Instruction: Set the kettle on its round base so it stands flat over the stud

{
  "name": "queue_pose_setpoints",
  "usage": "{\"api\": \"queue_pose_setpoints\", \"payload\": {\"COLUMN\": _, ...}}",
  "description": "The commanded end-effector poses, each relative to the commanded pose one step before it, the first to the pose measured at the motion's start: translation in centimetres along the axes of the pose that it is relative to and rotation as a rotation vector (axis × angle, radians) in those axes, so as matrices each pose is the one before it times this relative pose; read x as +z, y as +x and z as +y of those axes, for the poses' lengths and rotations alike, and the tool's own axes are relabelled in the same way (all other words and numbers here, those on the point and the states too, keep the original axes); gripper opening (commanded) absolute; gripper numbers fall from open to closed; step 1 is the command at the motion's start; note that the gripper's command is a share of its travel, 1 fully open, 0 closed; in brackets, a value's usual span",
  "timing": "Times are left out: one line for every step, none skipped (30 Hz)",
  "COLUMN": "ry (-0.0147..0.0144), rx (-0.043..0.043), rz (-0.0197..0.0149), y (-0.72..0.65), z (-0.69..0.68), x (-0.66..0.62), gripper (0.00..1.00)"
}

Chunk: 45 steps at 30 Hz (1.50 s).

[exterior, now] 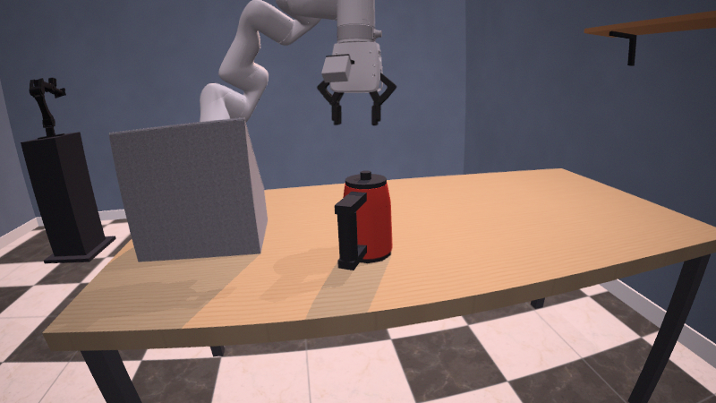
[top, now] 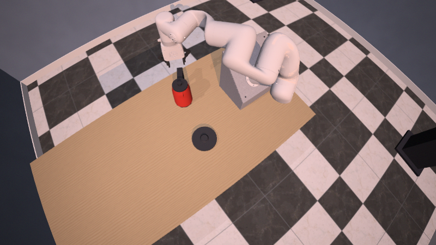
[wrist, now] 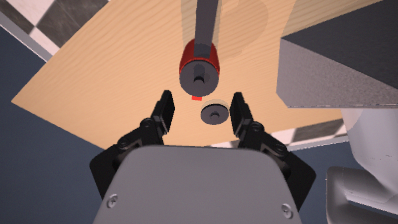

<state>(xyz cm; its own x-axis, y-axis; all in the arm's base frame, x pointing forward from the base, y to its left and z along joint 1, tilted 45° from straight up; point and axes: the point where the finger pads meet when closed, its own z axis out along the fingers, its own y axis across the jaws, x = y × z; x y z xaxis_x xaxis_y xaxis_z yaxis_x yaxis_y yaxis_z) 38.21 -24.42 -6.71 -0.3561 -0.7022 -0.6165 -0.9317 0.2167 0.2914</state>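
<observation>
The red kettle [top: 181, 92] [exterior: 375, 220] [wrist: 199, 79] stands upright on the wooden table [top: 106, 167] [exterior: 500, 225] [wrist: 100, 75], with its black lid and knob on top. Its black handle [top: 180, 73] [exterior: 346, 230] [wrist: 207, 20] faces the table's far edge in the top view. The round black base [top: 204, 138] [wrist: 214, 112] lies flat with its stud up, apart from the kettle towards the table's middle. It is hidden in the exterior view. My gripper [top: 175, 63] [exterior: 354, 120] [wrist: 202, 100] is open and empty. It points down and hangs high above the kettle's handle side.
The grey block [top: 240, 91] [exterior: 184, 190] [wrist: 330, 75] that carries the arm stands on the table beside the kettle. A black stand [exterior: 60, 195] is on the floor beyond the table. A wall shelf [exterior: 651, 24] hangs high at the right.
</observation>
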Motion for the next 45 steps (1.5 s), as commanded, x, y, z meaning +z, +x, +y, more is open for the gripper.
{"api": "queue_pose_setpoints", "payload": {"ry": 0.01202, "rx": 0.07069, "rz": -0.03627, "y": 1.739, "z": -0.099, "x": 0.438, "gripper": 0.81}}
{"api": "queue_pose_setpoints", "payload": {"ry": 0.00121, "rx": 0.00780, "rz": -0.00406, "y": 0.184, "z": 0.009, "x": 0.075, "gripper": 0.81}}
{"api": "queue_pose_setpoints", "payload": {"ry": 0.00100, "rx": 0.00651, "rz": -0.00340, "y": 0.154, "z": 0.007, "x": 0.063, "gripper": 0.81}}
{"api": "queue_pose_setpoints", "payload": {"ry": 0.00000, "rx": 0.00000, "rz": 0.00000, "y": 0.000, "z": 0.000, "x": 0.000, "gripper": 0.81}}
{"api": "queue_pose_setpoints", "payload": {"ry": 0.00000, "rx": 0.00000, "rz": 0.00000, "y": 0.000, "z": 0.000, "x": 0.000, "gripper": 0.81}}
{"api": "queue_pose_setpoints", "payload": {"ry": 0.00081, "rx": 0.00530, "rz": -0.00277, "y": 0.126, "z": 0.005, "x": 0.051, "gripper": 0.81}}
{"api": "queue_pose_setpoints", "payload": {"ry": 0.00064, "rx": 0.00419, "rz": -0.00219, "y": 0.099, "z": 0.004, "x": 0.040, "gripper": 0.81}}
{"api": "queue_pose_setpoints", "payload": {"ry": 0.00048, "rx": 0.00318, "rz": -0.00167, "y": 0.075, "z": 0.003, "x": 0.030, "gripper": 0.81}}
{"api": "queue_pose_setpoints", "payload": {"ry": 0.00035, "rx": 0.00229, "rz": -0.00120, "y": 0.054, "z": 0.002, "x": 0.022, "gripper": 0.81}}
{"api": "queue_pose_setpoints", "payload": {"ry": 0.00023, "rx": 0.00153, "rz": -0.00080, "y": 0.036, "z": 0.001, "x": 0.015, "gripper": 0.81}}
{"api": "queue_pose_setpoints", "payload": {"ry": 0.00014, "rx": 0.00091, "rz": -0.00048, "y": 0.022, "z": 0.001, "x": 0.009, "gripper": 0.81}}
{"api": "queue_pose_setpoints", "payload": {"ry": 0.00007, "rx": 0.00045, "rz": -0.00023, "y": 0.011, "z": 0.000, "x": 0.004, "gripper": 0.81}}
{"api": "queue_pose_setpoints", "payload": {"ry": 0.00002, "rx": 0.00015, "rz": -0.00008, "y": 0.004, "z": 0.000, "x": 0.001, "gripper": 0.81}}
{"api": "queue_pose_setpoints", "payload": {"ry": 0.00000, "rx": 0.00002, "rz": -0.00001, "y": 0.000, "z": 0.000, "x": 0.000, "gripper": 0.81}}
{"api": "queue_pose_setpoints", "payload": {"ry": 0.00000, "rx": 0.00000, "rz": 0.00000, "y": 0.000, "z": 0.000, "x": 0.000, "gripper": 0.81}}
{"api": "queue_pose_setpoints", "payload": {"ry": 0.00000, "rx": 0.00000, "rz": 0.00000, "y": 0.000, "z": 0.000, "x": 0.000, "gripper": 0.81}}
{"api": "queue_pose_setpoints", "payload": {"ry": 0.00000, "rx": 0.00000, "rz": 0.00000, "y": 0.000, "z": 0.000, "x": 0.000, "gripper": 0.81}}
{"api": "queue_pose_setpoints", "payload": {"ry": 0.00000, "rx": 0.00000, "rz": 0.00000, "y": 0.000, "z": 0.000, "x": 0.000, "gripper": 0.81}}
{"api": "queue_pose_setpoints", "payload": {"ry": 0.00000, "rx": 0.00000, "rz": 0.00000, "y": 0.000, "z": 0.000, "x": 0.000, "gripper": 0.81}}
{"api": "queue_pose_setpoints", "payload": {"ry": 0.00000, "rx": 0.00000, "rz": 0.00000, "y": 0.000, "z": 0.000, "x": 0.000, "gripper": 0.81}}
{"api": "queue_pose_setpoints", "payload": {"ry": 0.00000, "rx": 0.00000, "rz": 0.00000, "y": 0.000, "z": 0.000, "x": 0.000, "gripper": 0.81}}
{"api": "queue_pose_setpoints", "payload": {"ry": 0.00000, "rx": 0.00000, "rz": 0.00000, "y": 0.000, "z": 0.000, "x": 0.000, "gripper": 0.81}}
{"api": "queue_pose_setpoints", "payload": {"ry": 0.00000, "rx": 0.00000, "rz": 0.00000, "y": 0.000, "z": 0.000, "x": 0.000, "gripper": 0.81}}
{"api": "queue_pose_setpoints", "payload": {"ry": 0.00000, "rx": 0.00000, "rz": 0.00000, "y": 0.000, "z": 0.000, "x": 0.000, "gripper": 0.81}}
{"api": "queue_pose_setpoints", "payload": {"ry": 0.00000, "rx": 0.00000, "rz": 0.00000, "y": 0.000, "z": 0.000, "x": 0.000, "gripper": 0.81}}
{"api": "queue_pose_setpoints", "payload": {"ry": 0.00000, "rx": 0.00000, "rz": 0.00000, "y": 0.000, "z": 0.000, "x": 0.000, "gripper": 0.81}}
{"api": "queue_pose_setpoints", "payload": {"ry": 0.00000, "rx": 0.00000, "rz": 0.00000, "y": 0.000, "z": 0.000, "x": 0.000, "gripper": 0.81}}
{"api": "queue_pose_setpoints", "payload": {"ry": 0.00000, "rx": 0.00000, "rz": 0.00000, "y": 0.000, "z": 0.000, "x": 0.000, "gripper": 0.81}}
{"api": "queue_pose_setpoints", "payload": {"ry": 0.00000, "rx": 0.00000, "rz": 0.00000, "y": 0.000, "z": 0.000, "x": 0.000, "gripper": 0.81}}
{"api": "queue_pose_setpoints", "payload": {"ry": 0.00000, "rx": 0.00000, "rz": 0.00000, "y": 0.000, "z": 0.000, "x": 0.000, "gripper": 0.81}}
{"api": "queue_pose_setpoints", "payload": {"ry": 0.00000, "rx": 0.00000, "rz": 0.00000, "y": 0.000, "z": 0.000, "x": 0.000, "gripper": 0.81}}
{"api": "queue_pose_setpoints", "payload": {"ry": 0.00000, "rx": 0.00000, "rz": 0.00000, "y": 0.000, "z": 0.000, "x": 0.000, "gripper": 0.81}}
{"api": "queue_pose_setpoints", "payload": {"ry": 0.00000, "rx": 0.00000, "rz": 0.00000, "y": 0.000, "z": 0.000, "x": 0.000, "gripper": 0.81}}
{"api": "queue_pose_setpoints", "payload": {"ry": 0.00000, "rx": 0.00000, "rz": 0.00000, "y": 0.000, "z": 0.000, "x": 0.000, "gripper": 0.81}}
{"api": "queue_pose_setpoints", "payload": {"ry": 0.00000, "rx": 0.00000, "rz": 0.00000, "y": 0.000, "z": 0.000, "x": 0.000, "gripper": 0.81}}
{"api": "queue_pose_setpoints", "payload": {"ry": 0.00000, "rx": 0.00000, "rz": 0.00000, "y": 0.000, "z": 0.000, "x": 0.000, "gripper": 0.81}}
{"api": "queue_pose_setpoints", "payload": {"ry": 0.00000, "rx": 0.00000, "rz": 0.00000, "y": 0.000, "z": 0.000, "x": 0.000, "gripper": 0.81}}
{"api": "queue_pose_setpoints", "payload": {"ry": 0.00000, "rx": 0.00000, "rz": 0.00000, "y": 0.000, "z": 0.000, "x": 0.000, "gripper": 0.81}}
{"api": "queue_pose_setpoints", "payload": {"ry": 0.00000, "rx": 0.00000, "rz": 0.00000, "y": 0.000, "z": 0.000, "x": 0.000, "gripper": 0.81}}
{"api": "queue_pose_setpoints", "payload": {"ry": 0.00000, "rx": 0.00000, "rz": 0.00000, "y": 0.000, "z": 0.000, "x": 0.000, "gripper": 0.81}}
{"api": "queue_pose_setpoints", "payload": {"ry": 0.00000, "rx": 0.00000, "rz": 0.00000, "y": 0.000, "z": 0.000, "x": 0.000, "gripper": 0.81}}
{"api": "queue_pose_setpoints", "payload": {"ry": 0.00000, "rx": 0.00000, "rz": 0.00000, "y": 0.000, "z": 0.000, "x": 0.000, "gripper": 0.81}}
{"api": "queue_pose_setpoints", "payload": {"ry": 0.00000, "rx": 0.00000, "rz": 0.00000, "y": 0.000, "z": 0.000, "x": 0.000, "gripper": 0.81}}
{"api": "queue_pose_setpoints", "payload": {"ry": 0.00000, "rx": 0.00000, "rz": 0.00000, "y": 0.000, "z": 0.000, "x": 0.000, "gripper": 0.81}}
{"api": "queue_pose_setpoints", "payload": {"ry": 0.00000, "rx": 0.00000, "rz": 0.00000, "y": 0.000, "z": 0.000, "x": 0.000, "gripper": 0.81}}
